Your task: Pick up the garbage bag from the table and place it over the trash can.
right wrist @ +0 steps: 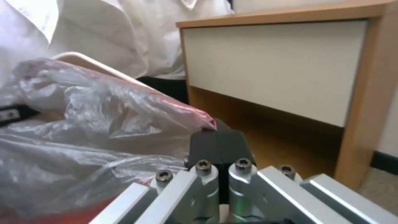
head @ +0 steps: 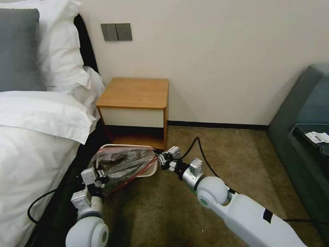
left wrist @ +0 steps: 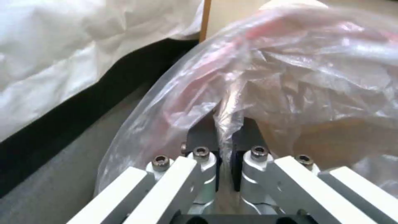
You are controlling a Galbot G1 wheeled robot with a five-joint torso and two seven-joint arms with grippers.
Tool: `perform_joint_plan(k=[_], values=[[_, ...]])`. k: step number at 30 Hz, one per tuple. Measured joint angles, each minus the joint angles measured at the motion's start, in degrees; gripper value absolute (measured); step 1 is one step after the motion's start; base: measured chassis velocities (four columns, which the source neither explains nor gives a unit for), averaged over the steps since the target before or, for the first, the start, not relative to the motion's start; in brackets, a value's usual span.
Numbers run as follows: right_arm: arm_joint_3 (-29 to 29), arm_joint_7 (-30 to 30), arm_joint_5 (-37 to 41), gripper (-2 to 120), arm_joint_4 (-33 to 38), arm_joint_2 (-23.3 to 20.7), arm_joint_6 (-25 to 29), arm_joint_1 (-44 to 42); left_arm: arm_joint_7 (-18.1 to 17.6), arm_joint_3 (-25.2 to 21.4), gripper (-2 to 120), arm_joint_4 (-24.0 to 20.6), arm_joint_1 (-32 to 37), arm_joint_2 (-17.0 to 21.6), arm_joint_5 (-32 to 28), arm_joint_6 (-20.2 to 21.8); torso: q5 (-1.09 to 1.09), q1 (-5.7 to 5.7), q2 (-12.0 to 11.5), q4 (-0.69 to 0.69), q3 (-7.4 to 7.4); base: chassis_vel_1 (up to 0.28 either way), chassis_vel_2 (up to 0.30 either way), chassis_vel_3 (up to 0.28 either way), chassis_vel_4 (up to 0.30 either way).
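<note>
So the garbage bag (head: 123, 164) is stretched out between both grippers, spread over the trash can (head: 152, 171) on the floor right in front of the table (head: 135, 92). Left gripper (head: 101, 175) is clamped tight on a fold of plastic at the bed-side edge of the bag. Right gripper (head: 159, 158) is pinched closed on the red-banded rim at the opposite corner, jaws pressed together, table just beyond them.
</note>
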Motion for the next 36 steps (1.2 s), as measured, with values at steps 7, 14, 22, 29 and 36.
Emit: perform_joint_plan(k=[7, 14, 22, 29, 36], values=[[3.3, -1.4, -1.0, 0, -0.6, -0.8, 1.0, -1.9, 0.1, -0.1, 3, -1.7, 0.7, 0.1, -1.0, 0.5, -0.01, 0.0, 0.0, 0.0, 0.0, 0.0, 0.0, 0.0, 0.0], [6.8, -2.5, -1.6, 0, -1.8, -1.8, 2.2, -3.9, 0.2, 0.1, 3, -2.6, 1.5, 0.1, -1.2, 0.6, 0.0, 0.0, 0.0, -0.01, 0.0, 0.0, 0.0, 0.0, 0.0], [7.4, -2.6, -2.8, 0, -4.3, -1.1, 3.3, -3.8, 0.2, 1.2, 3, -4.3, 1.9, 0.1, -1.5, 0.8, 0.0, 0.0, 0.0, 0.0, 0.0, 0.0, 0.0, 0.0, 0.0], [6.9, -2.4, -3.0, 0, -4.6, -0.5, 3.4, -2.1, 0.0, 2.4, 3, -5.1, 2.7, 0.5, -1.2, 0.8, 0.0, 0.0, 0.0, 0.0, 0.0, 0.0, 0.0, 0.0, 0.0], [6.2, -2.3, -4.0, 0, -4.8, 0.6, 3.3, 0.1, 0.1, 3.9, 3, -5.1, 3.7, 0.6, 0.2, 0.8, -0.01, 0.0, 0.0, 0.0, 0.0, 0.0, 0.0, 0.0, 0.0]])
